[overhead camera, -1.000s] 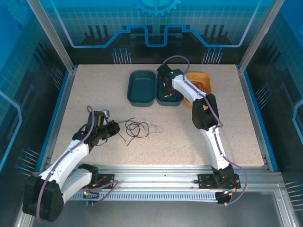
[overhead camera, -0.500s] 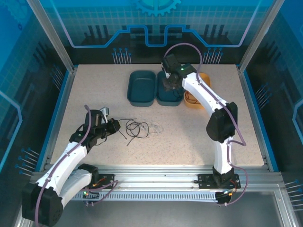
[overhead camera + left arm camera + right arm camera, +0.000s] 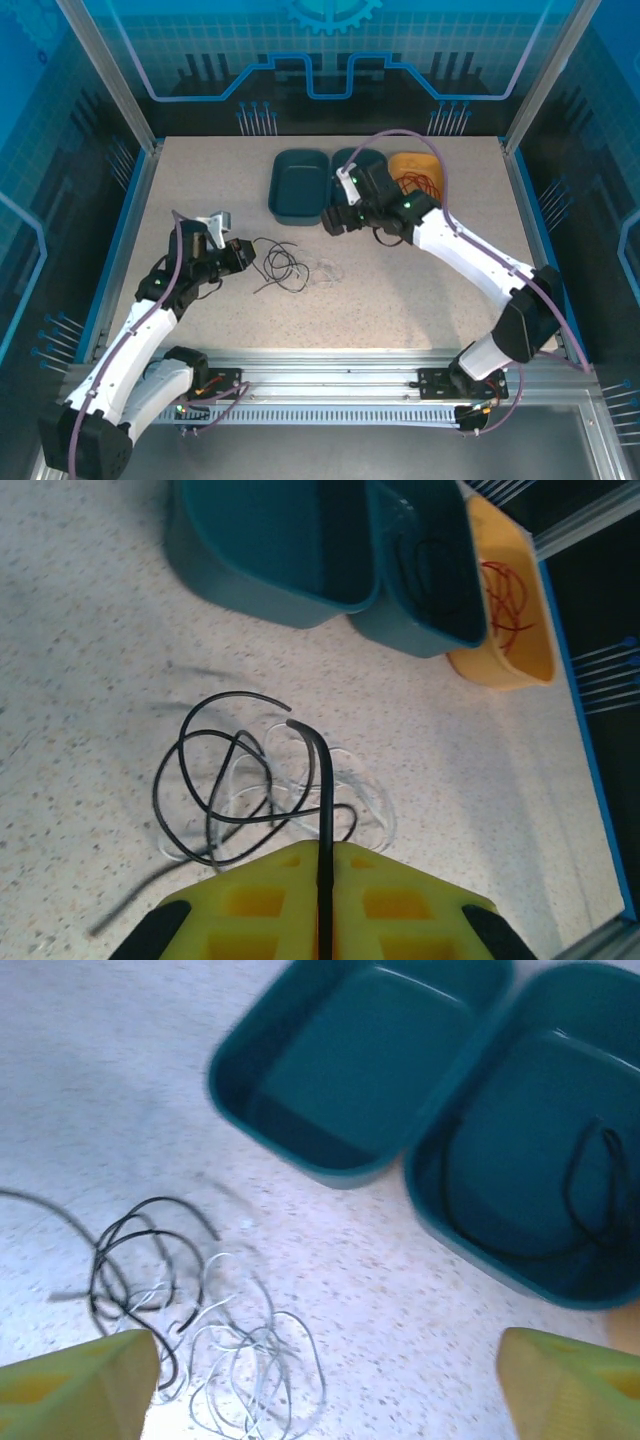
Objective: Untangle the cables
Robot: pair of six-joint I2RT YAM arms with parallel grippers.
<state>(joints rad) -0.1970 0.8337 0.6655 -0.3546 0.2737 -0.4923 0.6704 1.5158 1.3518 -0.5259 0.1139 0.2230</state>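
- Counted among the cables: four, namely two black, one white and one red.
- First black cable (image 3: pixel 322 780) lying in loose loops on the desk (image 3: pixel 200 180), with one end clamped in the left claw (image 3: pixel 322 852). Possibly more than one strand in those loops, too thin to separate.
- White cable (image 3: pixel 262 1355) coiled on the desk, overlapping the black loops on their right side.
- Second black cable (image 3: pixel 572 1185) lying apart from the tangle, inside the middle teal bin (image 3: pixel 520 1130).
- Red cable (image 3: pixel 505 595) bunched in the yellow bin (image 3: pixel 490 670), well apart from the coils on the desk.
- Three bins counted, standing in a row at the far side of the desk: the left teal bin (image 3: pixel 370 1060), the middle teal bin touching it, then the yellow bin.
- Left claw clenched on the first black cable, raised well above the desk just left of the loops.
- Right claw (image 3: pixel 330 1380) released, fingers spread wide and grasping nothing, hanging above the desk between the coils and the teal bins.
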